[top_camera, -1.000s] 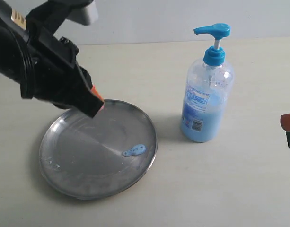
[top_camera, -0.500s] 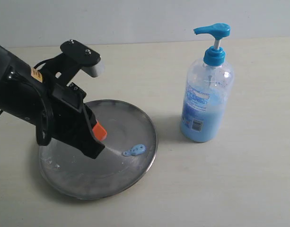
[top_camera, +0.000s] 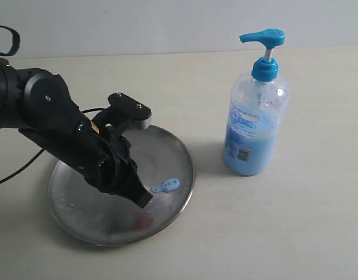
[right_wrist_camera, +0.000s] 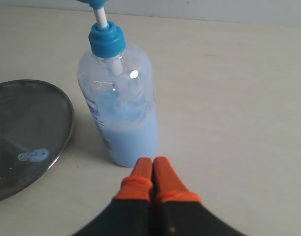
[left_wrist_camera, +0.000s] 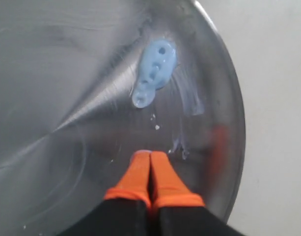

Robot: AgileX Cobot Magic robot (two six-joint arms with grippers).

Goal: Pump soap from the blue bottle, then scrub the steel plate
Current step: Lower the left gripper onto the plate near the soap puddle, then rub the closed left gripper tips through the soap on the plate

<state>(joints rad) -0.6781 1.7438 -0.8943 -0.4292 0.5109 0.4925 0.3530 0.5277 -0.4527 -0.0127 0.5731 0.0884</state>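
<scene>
Exterior view has the left fingers (top_camera: 141, 198) down inside the steel plate (top_camera: 167, 146), pressed together on nothing, tips low over the metal. The soap (top_camera: 166, 186) lies just right of those tips, near the plate's right rim, a short smear running near-left to far-right. The blue bottle (top_camera: 253, 122) stands on the bench (top_camera: 295, 227), right of the plate. The right fingers (right_wrist_camera: 140, 178), likewise closed and empty, hang well away from the bottle, so the left pair is nearer for scrubbing.
</scene>
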